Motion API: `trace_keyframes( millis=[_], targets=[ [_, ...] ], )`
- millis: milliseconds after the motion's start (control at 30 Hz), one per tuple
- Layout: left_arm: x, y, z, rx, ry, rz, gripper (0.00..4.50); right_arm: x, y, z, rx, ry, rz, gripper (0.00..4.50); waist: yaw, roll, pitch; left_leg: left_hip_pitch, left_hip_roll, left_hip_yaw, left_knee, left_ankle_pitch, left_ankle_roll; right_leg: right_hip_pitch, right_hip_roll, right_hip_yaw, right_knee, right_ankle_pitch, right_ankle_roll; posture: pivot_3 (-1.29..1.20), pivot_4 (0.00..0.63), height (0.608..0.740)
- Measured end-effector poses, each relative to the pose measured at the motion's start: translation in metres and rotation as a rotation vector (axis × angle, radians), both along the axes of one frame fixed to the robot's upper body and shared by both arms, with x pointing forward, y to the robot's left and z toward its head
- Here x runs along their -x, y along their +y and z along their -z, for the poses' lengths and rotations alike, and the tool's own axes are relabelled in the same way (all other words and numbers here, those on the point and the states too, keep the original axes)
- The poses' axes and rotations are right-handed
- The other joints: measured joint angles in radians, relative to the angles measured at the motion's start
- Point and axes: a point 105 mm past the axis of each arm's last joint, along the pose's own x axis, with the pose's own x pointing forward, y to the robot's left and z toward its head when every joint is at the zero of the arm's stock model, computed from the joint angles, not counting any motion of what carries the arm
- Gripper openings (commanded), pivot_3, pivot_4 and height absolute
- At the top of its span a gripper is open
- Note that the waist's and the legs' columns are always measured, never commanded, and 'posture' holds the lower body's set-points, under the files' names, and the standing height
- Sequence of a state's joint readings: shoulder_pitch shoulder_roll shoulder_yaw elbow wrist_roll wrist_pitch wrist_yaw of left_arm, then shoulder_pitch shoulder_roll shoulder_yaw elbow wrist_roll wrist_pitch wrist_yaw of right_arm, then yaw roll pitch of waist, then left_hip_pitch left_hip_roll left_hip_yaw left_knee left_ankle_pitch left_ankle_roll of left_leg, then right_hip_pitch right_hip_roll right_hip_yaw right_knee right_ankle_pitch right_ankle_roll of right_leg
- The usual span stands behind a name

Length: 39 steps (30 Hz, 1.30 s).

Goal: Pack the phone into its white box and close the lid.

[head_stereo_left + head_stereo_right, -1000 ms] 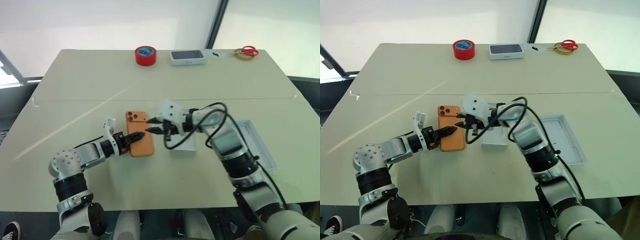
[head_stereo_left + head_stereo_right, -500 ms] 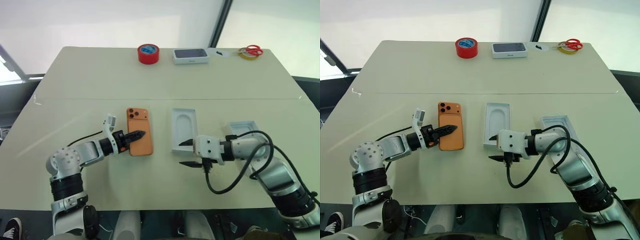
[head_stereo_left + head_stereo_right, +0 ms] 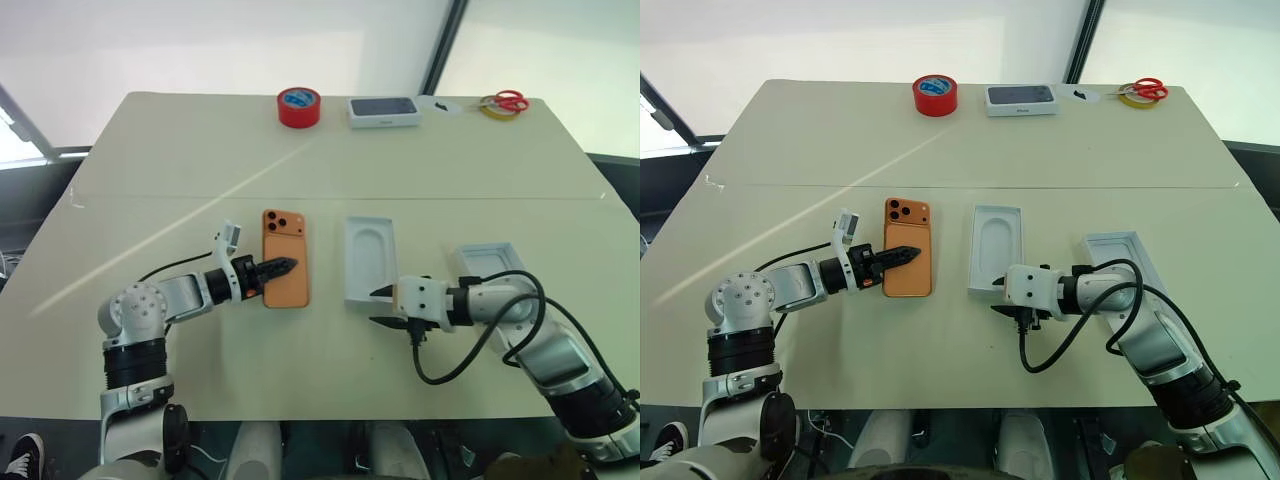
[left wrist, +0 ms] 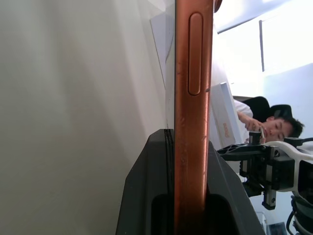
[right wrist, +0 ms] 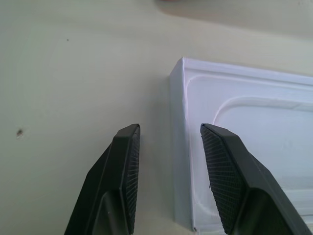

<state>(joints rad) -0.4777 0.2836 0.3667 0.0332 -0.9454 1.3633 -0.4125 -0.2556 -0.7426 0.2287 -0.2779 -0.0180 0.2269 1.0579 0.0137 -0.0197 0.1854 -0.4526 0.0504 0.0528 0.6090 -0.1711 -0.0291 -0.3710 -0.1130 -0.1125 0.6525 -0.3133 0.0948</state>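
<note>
Orange phone (image 3: 286, 272) clamped by left end effector (image 3: 283, 267); right end effector (image 5: 168, 161) (jaws parted) straddles white box (image 3: 368, 258) corner.

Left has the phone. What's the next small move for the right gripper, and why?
Probably close the right gripper on the box's near wall to steady it. Its open fingers straddle that wall at a corner, and the left gripper is shut on the phone's edge, so the box should be steadied before loading.
</note>
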Motion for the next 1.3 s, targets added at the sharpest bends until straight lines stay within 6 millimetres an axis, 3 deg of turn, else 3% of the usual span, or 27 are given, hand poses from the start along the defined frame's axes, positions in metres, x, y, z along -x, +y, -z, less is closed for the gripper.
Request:
trace_keyframes(
  millis=[100, 167, 200, 400, 633, 800, 933, 1067, 1300],
  targets=[
    [-0.002, 0.0, 0.0, 0.007, -0.005, -0.009, 0.0, -0.002, -0.002, 0.001, -0.002, 0.004, 0.014, 1.21, 0.0, 0.0, 0.0, 0.0, 0.0, 0.0, 0.001, 0.0, 0.0, 0.001, 0.0, 0.0, 0.0, 0.0, 0.0, 0.0, 0.15, 0.74],
    [-0.003, -0.001, -0.001, 0.012, -0.009, -0.016, 0.0, -0.005, -0.002, -0.001, -0.005, -0.005, 0.02, 0.21, 0.0, 0.0, 0.0, 0.0, 0.0, 0.0, 0.002, 0.0, 0.0, 0.001, 0.0, 0.0, 0.0, 0.0, 0.0, 0.0, 0.15, 0.74],
    [-0.004, -0.002, -0.001, 0.012, -0.011, -0.018, 0.0, -0.006, -0.002, -0.002, -0.005, -0.009, 0.022, 0.04, 0.0, 0.0, 0.0, 0.0, 0.0, 0.0, 0.002, 0.0, 0.0, 0.001, 0.0, 0.0, 0.0, 0.0, 0.0, 0.0, 0.15, 0.74],
    [-0.015, -0.004, -0.014, 0.024, -0.08, -0.063, 0.0, -0.012, 0.008, -0.008, -0.058, -0.001, 0.04, 0.04, 0.0, 0.0, 0.0, 0.0, 0.0, 0.0, 0.002, 0.0, 0.0, 0.001, 0.0, 0.0, 0.0, 0.0, 0.001, 0.0, 0.15, 0.74],
    [-0.044, -0.007, -0.063, 0.155, -0.17, -0.12, 0.0, -0.02, 0.055, -0.016, -0.103, -0.059, -0.036, 0.04, -0.001, 0.0, 0.001, 0.0, 0.0, -0.001, 0.003, 0.0, 0.0, 0.001, 0.001, 0.0, 0.002, 0.001, 0.001, 0.0, 0.15, 0.74],
    [-0.042, -0.024, -0.054, 0.18, -0.095, -0.061, 0.0, -0.023, 0.075, -0.012, -0.108, -0.065, -0.078, 0.04, 0.0, -0.001, 0.001, 0.0, -0.001, -0.001, 0.003, 0.002, -0.002, 0.002, 0.001, 0.0, 0.002, 0.002, 0.004, 0.0, 0.15, 0.74],
    [-0.033, -0.037, -0.038, 0.168, -0.022, 0.002, 0.0, -0.025, 0.075, -0.01, -0.111, -0.049, -0.073, 1.45, -0.002, -0.001, 0.001, 0.0, -0.001, -0.001, 0.003, 0.003, -0.004, 0.002, 0.001, 0.0, 0.002, 0.002, 0.004, 0.0, 0.15, 0.74],
    [-0.031, -0.032, -0.026, 0.147, 0.006, 0.006, 0.0, -0.015, 0.068, -0.005, -0.117, 0.006, -0.098, 3.43, -0.003, -0.001, 0.002, 0.0, 0.0, -0.001, 0.003, 0.001, 0.0, 0.002, 0.001, 0.0, 0.003, 0.002, 0.003, 0.0, 0.15, 0.74],
    [-0.03, -0.019, -0.021, 0.126, 0.036, 0.02, 0.0, -0.007, 0.027, -0.047, -0.265, -0.007, -0.032, 3.43, 0.002, -0.002, 0.002, 0.0, -0.001, -0.002, 0.004, 0.0, 0.0, 0.003, 0.001, 0.0, 0.003, 0.002, 0.003, 0.0, 0.15, 0.74]
  ],
)
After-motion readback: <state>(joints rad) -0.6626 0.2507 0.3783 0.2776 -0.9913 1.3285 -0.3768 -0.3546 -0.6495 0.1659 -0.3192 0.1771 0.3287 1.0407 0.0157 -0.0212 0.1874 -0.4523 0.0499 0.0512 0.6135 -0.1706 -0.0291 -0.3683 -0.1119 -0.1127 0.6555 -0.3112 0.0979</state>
